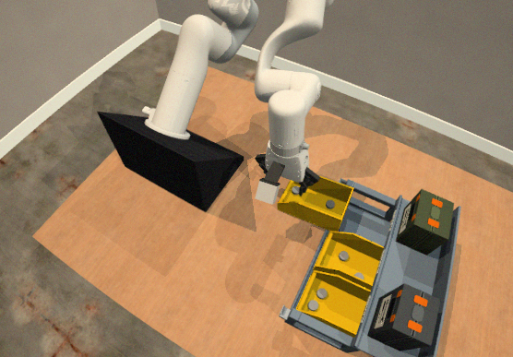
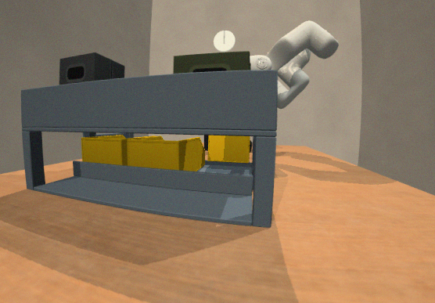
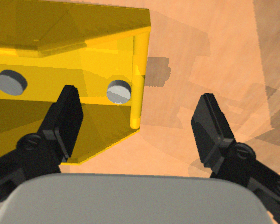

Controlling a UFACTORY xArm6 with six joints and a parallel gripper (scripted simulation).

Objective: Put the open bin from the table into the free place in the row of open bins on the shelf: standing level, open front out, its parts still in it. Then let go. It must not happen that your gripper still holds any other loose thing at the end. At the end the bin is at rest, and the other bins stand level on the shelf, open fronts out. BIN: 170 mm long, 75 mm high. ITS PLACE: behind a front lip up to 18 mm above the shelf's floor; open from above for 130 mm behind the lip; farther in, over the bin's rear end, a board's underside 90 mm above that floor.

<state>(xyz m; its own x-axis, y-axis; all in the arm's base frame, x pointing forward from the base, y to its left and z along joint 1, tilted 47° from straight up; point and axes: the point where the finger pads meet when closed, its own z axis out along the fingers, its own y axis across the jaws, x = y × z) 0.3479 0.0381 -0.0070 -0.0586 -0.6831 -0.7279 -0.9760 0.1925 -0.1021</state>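
Note:
The yellow open bin (image 1: pixel 316 218) (image 2: pixel 228 148) (image 3: pixel 101 70) stands in front of the shelf (image 1: pixel 364 225) (image 2: pixel 156 105), rear end close to the shelf's front edge at the free place, open front away from it. It looks about level; whether its rear touches the shelf is unclear. Two grey round parts lie in it. My gripper (image 1: pixel 288 184) (image 3: pixel 138 104) is open and empty, astride the bin's front end: one finger over or inside the bin, the other out beyond its front. Two other yellow bins (image 1: pixel 352 264) (image 1: pixel 334 301) stand level in the row, open fronts out, with parts inside.
A green case (image 1: pixel 425 225) and a dark grey case (image 1: pixel 406 319) stand on the shelf's upper rear board. A side rail (image 1: pixel 371 200) bounds the free place at its far end. The black robot base (image 1: pixel 161 170) stands on the table left of the gripper.

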